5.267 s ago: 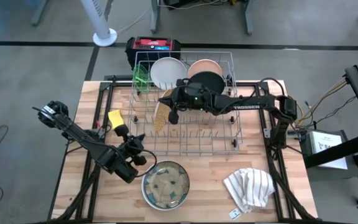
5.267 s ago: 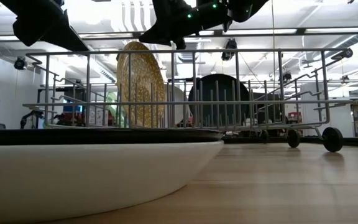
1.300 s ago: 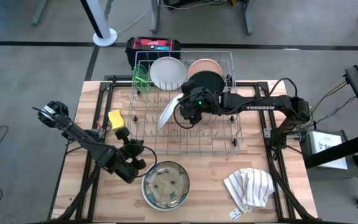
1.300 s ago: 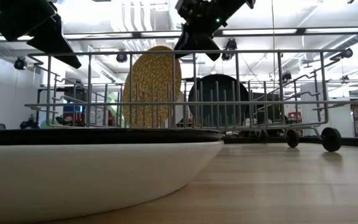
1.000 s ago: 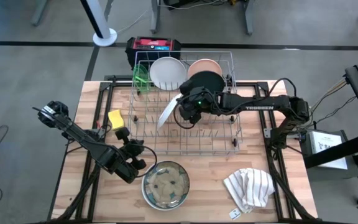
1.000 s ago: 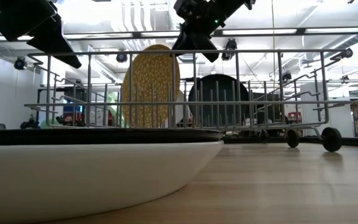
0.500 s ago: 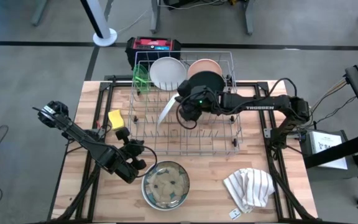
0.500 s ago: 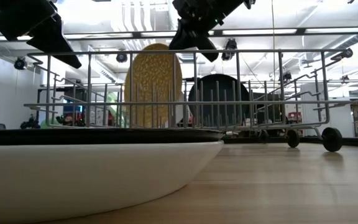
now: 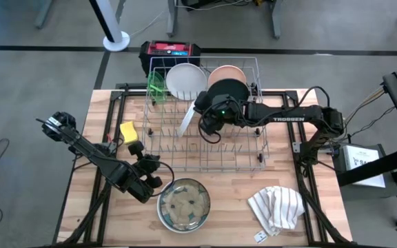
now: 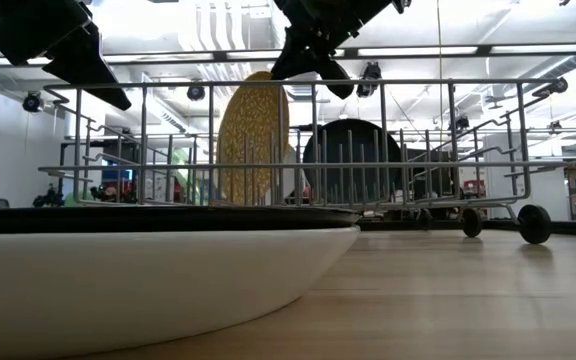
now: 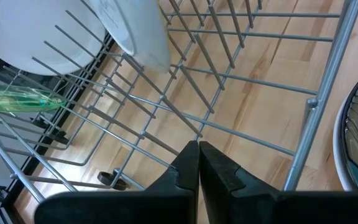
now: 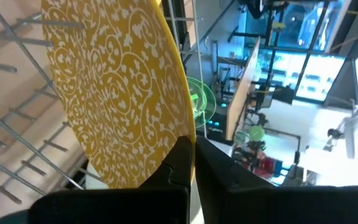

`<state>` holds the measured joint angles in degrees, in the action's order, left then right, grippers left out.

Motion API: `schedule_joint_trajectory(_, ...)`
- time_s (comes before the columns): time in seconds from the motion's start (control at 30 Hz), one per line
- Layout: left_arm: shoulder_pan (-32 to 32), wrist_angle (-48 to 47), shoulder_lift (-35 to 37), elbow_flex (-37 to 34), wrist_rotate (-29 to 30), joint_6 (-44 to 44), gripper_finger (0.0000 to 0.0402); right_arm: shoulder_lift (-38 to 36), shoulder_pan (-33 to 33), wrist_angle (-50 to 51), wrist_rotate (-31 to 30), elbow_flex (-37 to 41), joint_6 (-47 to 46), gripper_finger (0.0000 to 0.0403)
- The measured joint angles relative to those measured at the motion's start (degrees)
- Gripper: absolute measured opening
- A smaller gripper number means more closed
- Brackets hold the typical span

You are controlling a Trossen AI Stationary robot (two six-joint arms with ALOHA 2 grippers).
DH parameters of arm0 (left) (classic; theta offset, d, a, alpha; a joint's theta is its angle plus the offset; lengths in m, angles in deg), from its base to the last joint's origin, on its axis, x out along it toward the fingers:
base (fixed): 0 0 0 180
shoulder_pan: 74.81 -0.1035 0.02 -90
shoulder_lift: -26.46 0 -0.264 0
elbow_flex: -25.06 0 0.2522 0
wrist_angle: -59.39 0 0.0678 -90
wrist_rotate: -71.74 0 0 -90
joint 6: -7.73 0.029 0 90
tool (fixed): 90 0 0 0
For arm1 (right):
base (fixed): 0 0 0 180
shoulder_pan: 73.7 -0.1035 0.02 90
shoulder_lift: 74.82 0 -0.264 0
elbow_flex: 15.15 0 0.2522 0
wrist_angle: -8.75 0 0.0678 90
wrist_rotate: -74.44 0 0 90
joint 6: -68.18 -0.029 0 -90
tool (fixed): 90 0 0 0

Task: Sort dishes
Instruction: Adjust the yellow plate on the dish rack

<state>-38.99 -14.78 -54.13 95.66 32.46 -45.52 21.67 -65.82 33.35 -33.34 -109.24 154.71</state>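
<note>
High view: your rack (image 9: 205, 148) has free tines in front. The black plate (image 9: 227, 91), white plate (image 9: 185, 78) and peach plate (image 9: 227, 71) crowd its back. Right gripper (image 9: 206, 118), clamped on the yellow plate (image 9: 186, 120), holds it upright mid-rack. Left gripper (image 9: 156, 180), closed and empty, is beside the bowl (image 9: 183, 204).

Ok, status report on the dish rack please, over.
Right gripper shut on yellow patterned plate, standing it between the rack tines. Left gripper shut, empty, beside the big bowl. Nothing in the way.
</note>
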Motion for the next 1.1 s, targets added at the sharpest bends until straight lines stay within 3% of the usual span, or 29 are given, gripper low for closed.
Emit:
schedule_joint_trajectory(0.43, 0.02, -0.01, 0.0, -0.02, 0.02, 0.0, 0.0, -0.02, -1.48, -0.07, 10.4, 0.0, 0.76, 0.0)
schedule_joint_trajectory(1.1, -0.01, 0.39, 0.0, -0.5, 0.28, -0.02, 0.0, -0.09, -5.8, 0.92, 13.39, -0.04, 0.57, 0.0)
